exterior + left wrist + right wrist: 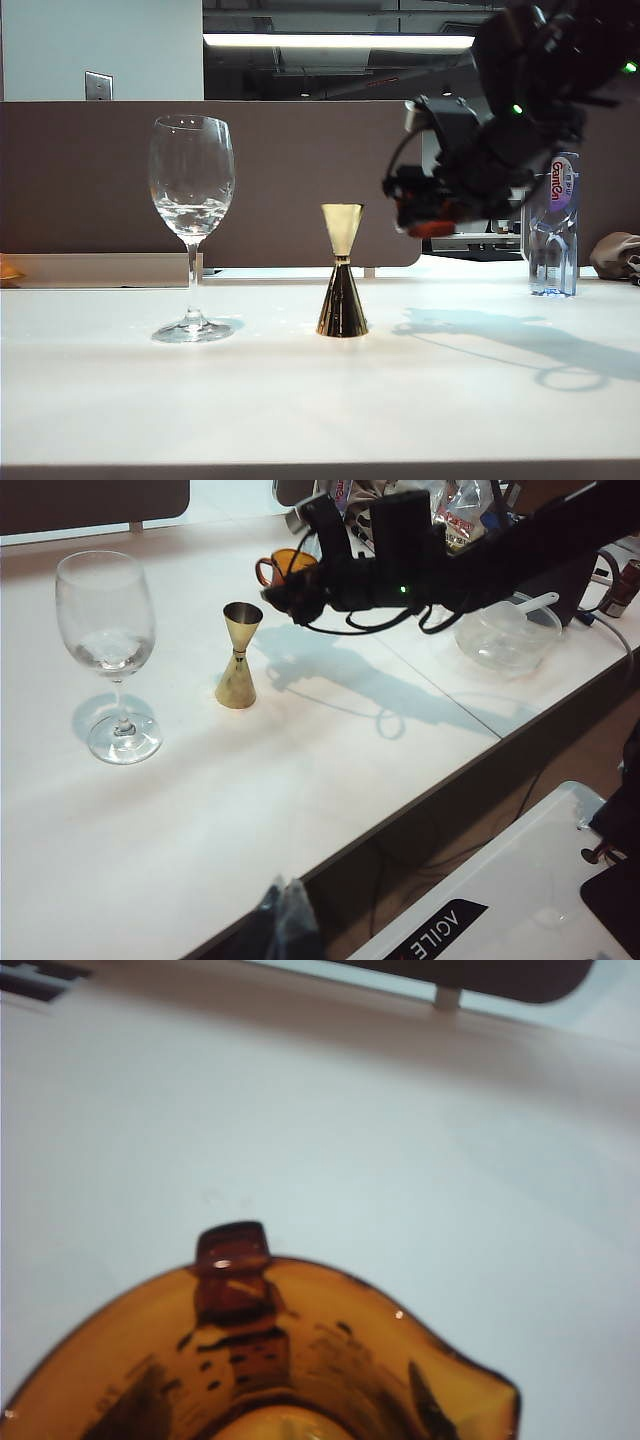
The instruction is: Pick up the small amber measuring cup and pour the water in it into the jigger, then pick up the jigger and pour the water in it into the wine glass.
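On the bench (300, 400) we see the wine glass (191, 220) at nine o'clock of the jigger (342, 272), and at its two o'clock our raised right hand (425, 215) clasping the small amber measuring cup (285, 565); left hand unseen.

A white worktop (300, 400) carries everything. Near its back edge on the right of the exterior view stands a clear plastic water bottle (553, 225) with a pink and white label, and beside it, at the frame's edge, lies a crumpled beige cloth (614, 255). The left wrist view shows a clear plastic bowl (505, 635) with a white spoon (535, 603) in it. A brown partition (90, 180) runs behind the worktop.
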Tool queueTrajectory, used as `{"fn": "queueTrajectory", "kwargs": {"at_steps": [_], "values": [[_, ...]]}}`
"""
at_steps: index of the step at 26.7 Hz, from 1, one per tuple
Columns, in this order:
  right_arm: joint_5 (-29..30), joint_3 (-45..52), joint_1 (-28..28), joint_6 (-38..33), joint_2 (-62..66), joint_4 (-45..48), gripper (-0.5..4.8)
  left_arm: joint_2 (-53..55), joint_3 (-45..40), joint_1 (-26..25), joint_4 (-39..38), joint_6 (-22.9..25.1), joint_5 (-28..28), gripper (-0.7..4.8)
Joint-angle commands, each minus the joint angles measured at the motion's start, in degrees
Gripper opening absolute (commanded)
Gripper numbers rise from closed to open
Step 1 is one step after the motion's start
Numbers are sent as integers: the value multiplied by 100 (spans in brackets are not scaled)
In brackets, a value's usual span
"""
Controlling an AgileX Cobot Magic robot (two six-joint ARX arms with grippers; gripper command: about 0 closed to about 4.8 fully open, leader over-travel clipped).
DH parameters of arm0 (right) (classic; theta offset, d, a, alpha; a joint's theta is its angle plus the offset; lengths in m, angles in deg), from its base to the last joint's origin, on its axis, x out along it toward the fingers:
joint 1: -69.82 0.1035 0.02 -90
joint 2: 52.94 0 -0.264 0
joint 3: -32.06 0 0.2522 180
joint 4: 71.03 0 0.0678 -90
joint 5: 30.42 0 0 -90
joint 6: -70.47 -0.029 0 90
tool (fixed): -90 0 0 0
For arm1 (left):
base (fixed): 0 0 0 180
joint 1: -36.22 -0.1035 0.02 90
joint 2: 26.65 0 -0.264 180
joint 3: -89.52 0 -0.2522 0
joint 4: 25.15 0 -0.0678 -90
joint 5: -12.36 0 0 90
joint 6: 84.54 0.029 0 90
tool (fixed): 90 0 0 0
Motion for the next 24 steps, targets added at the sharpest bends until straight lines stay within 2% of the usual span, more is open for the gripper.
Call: {"fn": "queueTrajectory", "kwargs": {"at_steps": [1,9,11,19,24], "values": [[-13,-544,157,76,-52,-387,48,7,22,-9,70,2,20,-2],[-11,-887,256,238,-68,-573,39,7,22,-9,70,2,20,-2],[-13,-883,293,501,-133,-678,18,7,22,-9,70,0,20,-2],[-31,-881,422,1598,-271,-918,17,7,22,-11,70,2,17,-2],[-101,-881,619,1954,-269,-918,17,7,22,-9,68,2,20,-2]]}}
